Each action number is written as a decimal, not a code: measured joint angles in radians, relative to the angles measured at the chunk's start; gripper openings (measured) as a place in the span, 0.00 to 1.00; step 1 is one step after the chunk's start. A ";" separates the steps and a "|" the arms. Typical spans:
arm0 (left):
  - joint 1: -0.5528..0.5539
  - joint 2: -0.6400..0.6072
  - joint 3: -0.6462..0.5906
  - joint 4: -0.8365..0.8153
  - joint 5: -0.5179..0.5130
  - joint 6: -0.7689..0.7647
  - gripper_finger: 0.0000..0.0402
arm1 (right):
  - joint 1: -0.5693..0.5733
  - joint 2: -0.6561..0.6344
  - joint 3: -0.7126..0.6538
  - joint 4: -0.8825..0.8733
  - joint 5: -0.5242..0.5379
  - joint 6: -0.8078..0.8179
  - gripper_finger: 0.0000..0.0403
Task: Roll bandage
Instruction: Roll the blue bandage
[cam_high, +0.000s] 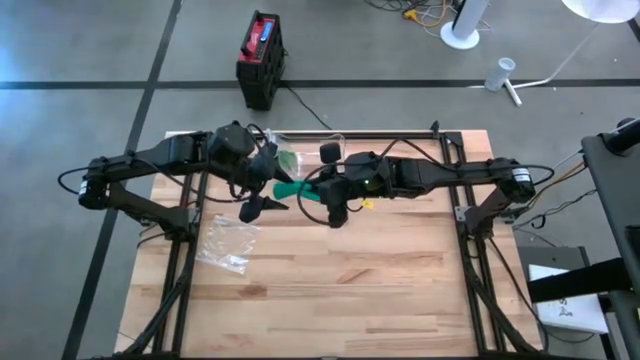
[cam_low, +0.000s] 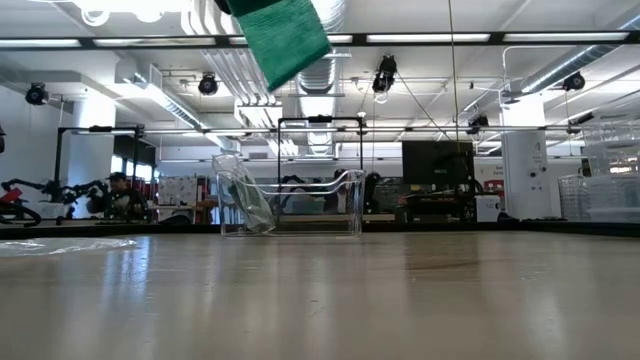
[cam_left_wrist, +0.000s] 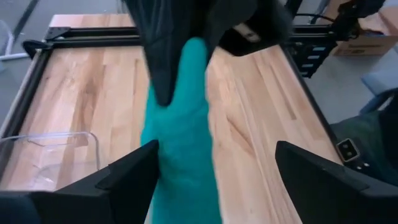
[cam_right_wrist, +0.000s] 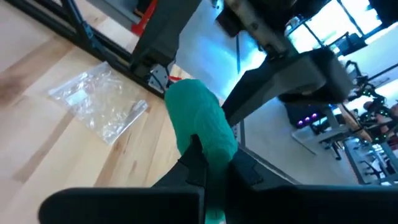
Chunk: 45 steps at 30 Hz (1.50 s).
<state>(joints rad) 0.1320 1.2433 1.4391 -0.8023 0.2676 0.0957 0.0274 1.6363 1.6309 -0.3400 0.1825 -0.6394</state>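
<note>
Dark writing on white item at lower right of high view. Bandage (cam_high: 291, 189) green, held in air above table (cam_high: 400, 270), between both grippers, near clear bin (cam_low: 290, 205). Right gripper (cam_right_wrist: 208, 163) pinched tight on bandage end. Left gripper (cam_left_wrist: 214, 165) wide, fingers (cam_left_wrist: 130, 171) straddling bandage, not closed on it. Both arms reach inward, meeting over table's far half. Only high, low and right wrist views show plastic bag (cam_high: 227, 243) on table, beside bandage; low view shows bandage tip (cam_low: 285, 38) hanging.

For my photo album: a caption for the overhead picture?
One of two dark robot arms holds a green bandage above a wooden table.
</note>
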 joint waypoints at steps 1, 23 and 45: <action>0.000 0.000 0.000 0.001 -0.011 0.000 0.76 | 0.003 0.000 0.005 0.004 0.000 0.001 0.03; -0.001 0.029 0.000 0.031 -0.048 -0.039 0.55 | 0.008 0.002 0.029 0.031 0.045 -0.230 0.03; -0.020 0.057 0.000 0.046 -0.014 -0.003 0.41 | 0.007 0.003 0.023 0.082 0.027 -0.400 0.03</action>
<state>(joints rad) 0.1120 1.3004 1.4391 -0.7565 0.2531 0.0923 0.0349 1.6394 1.6539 -0.2578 0.2100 -1.0395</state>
